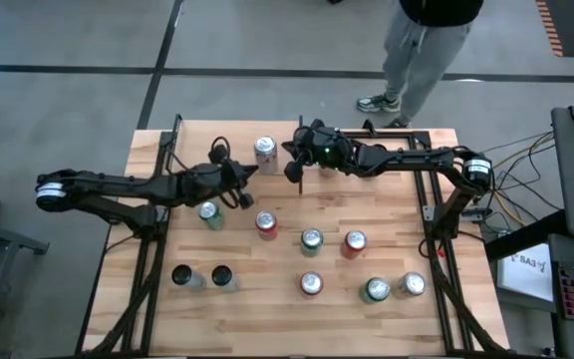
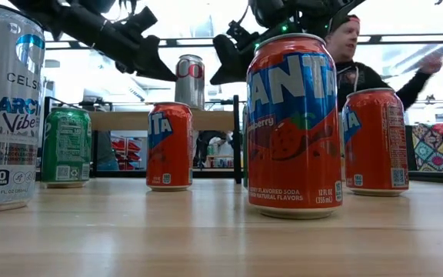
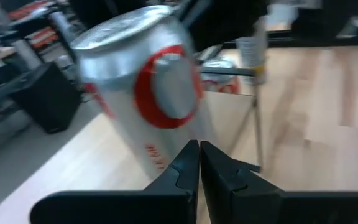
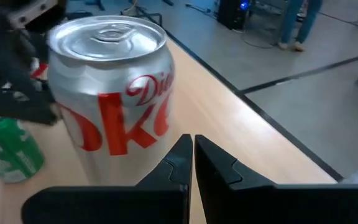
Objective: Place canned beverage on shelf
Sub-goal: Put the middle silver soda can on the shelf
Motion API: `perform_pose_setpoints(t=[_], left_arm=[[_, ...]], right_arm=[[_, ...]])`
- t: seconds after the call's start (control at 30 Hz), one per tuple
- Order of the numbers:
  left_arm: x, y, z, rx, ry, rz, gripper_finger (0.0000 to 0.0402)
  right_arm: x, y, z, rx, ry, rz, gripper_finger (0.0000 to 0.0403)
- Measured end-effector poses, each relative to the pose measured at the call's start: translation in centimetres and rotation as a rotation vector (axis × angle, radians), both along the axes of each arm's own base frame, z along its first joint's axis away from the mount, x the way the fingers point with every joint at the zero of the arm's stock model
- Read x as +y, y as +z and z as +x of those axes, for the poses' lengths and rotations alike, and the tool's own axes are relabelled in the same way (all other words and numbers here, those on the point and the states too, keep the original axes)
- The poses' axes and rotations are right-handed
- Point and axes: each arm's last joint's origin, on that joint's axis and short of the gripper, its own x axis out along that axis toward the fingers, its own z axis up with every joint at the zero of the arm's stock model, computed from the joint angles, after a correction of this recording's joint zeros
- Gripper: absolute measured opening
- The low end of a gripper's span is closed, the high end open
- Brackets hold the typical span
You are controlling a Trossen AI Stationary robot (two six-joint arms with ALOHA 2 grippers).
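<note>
1. The silver Diet Coke can (image 1: 265, 150) stands upright on the shelf (image 1: 217, 135) at the bench's (image 1: 267, 319) far edge; open board lies around it.
2. The left end effector (image 1: 254, 170) and right end effector (image 1: 292, 172) flank the can, both pressed together, holding nothing.
3. In the left wrist view the can is blurred.
4. Smooth red and green cans (image 1: 311, 239) dot the plank bench.
</note>
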Motion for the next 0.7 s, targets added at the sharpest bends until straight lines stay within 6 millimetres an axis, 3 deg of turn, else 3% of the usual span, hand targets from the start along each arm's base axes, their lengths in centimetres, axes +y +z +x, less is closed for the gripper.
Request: perform_pose_setpoints(t=[0.7], left_arm=[[0.4, 0.2, -0.1, -0.034, 0.163, 0.039, 0.0]], right_arm=[[2.7, -0.5, 1.1, -0.005, 0.116, 0.033, 0.0009]])
